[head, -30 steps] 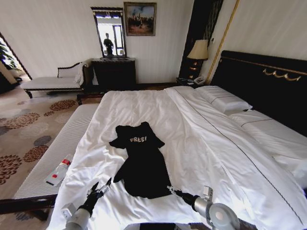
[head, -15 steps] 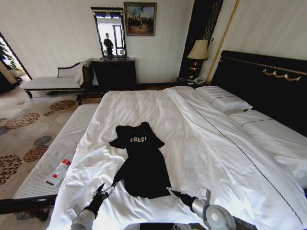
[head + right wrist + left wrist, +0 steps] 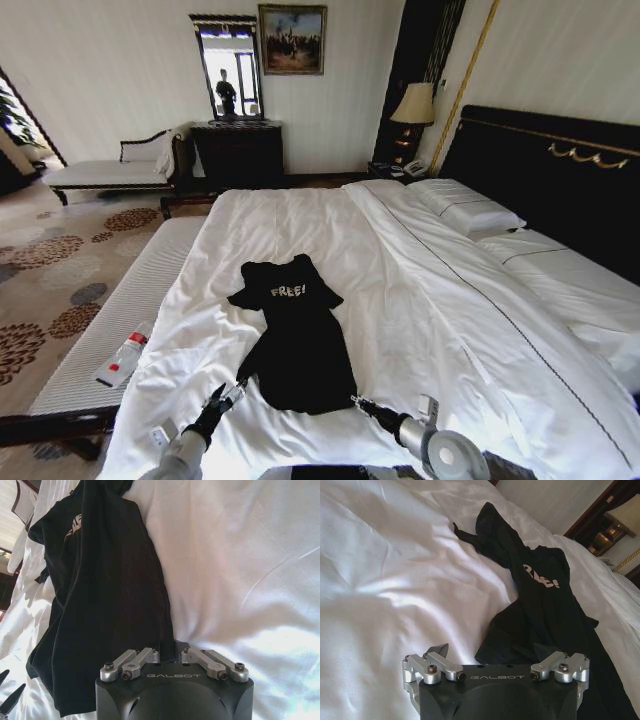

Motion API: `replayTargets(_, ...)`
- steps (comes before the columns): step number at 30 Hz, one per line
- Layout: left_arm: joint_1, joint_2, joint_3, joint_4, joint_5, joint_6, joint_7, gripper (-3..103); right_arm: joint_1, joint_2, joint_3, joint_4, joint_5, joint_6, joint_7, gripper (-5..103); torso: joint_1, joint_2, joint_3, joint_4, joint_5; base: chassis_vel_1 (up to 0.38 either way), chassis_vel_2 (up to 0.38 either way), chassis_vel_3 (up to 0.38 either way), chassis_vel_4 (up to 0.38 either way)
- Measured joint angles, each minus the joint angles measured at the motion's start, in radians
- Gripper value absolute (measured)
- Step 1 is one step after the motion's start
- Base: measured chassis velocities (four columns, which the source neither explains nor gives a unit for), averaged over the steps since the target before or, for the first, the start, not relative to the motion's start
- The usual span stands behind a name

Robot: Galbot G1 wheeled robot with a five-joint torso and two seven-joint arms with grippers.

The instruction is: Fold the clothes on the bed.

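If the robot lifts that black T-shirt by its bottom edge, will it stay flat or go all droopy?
Probably droopy: the black T-shirt already lies creased and bunched, so it looks soft. It likely weighs little, barely denting the bed. The left gripper and right gripper sit at its hem.

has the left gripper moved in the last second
Yes. In the head view the left gripper has shifted right, toward the T-shirt hem's left corner; the bed looks unchanged.

Bright daylight, glare on white bedding [image 3: 420,300], wide-angle distortion
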State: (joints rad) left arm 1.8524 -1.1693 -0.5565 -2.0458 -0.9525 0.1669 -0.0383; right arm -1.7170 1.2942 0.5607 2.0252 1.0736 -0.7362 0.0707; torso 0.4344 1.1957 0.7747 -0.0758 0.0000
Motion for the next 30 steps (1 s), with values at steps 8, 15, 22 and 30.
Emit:
replayTargets(8, -0.049, 0.002, 0.018, 0.014, -0.001, 0.014, 0.000, 96, 0.000, 0.005, 0.000, 0.002, -0.006, 0.001, 0.000, 1, 0.000, 0.000, 0.000, -0.0001, 0.0000, 0.000, 0.000, 0.000, 0.000)
replayTargets(15, -0.105, -0.001, 0.049, 0.036, -0.017, 0.019, -0.029, 78, -0.004, 0.005, 0.005, 0.006, -0.009, 0.001, 0.002, 1, 0.000, 0.000, 0.000, -0.0001, -0.0001, 0.000, 0.000, 0.000, 0.000)
replayTargets(22, -0.120, -0.005, 0.068, 0.044, -0.020, 0.026, -0.041, 51, -0.006, 0.004, 0.013, 0.009, -0.009, 0.001, 0.005, 1, 0.000, 0.000, 0.000, -0.0001, 0.0000, 0.000, 0.000, 0.000, 0.000)
replayTargets(30, -0.083, -0.003, 0.077, 0.055, -0.025, 0.028, -0.038, 24, -0.010, 0.008, 0.017, 0.013, -0.009, 0.001, 0.006, 1, 0.000, 0.000, 0.000, 0.0000, 0.0000, 0.000, 0.000, 0.000, 0.000)
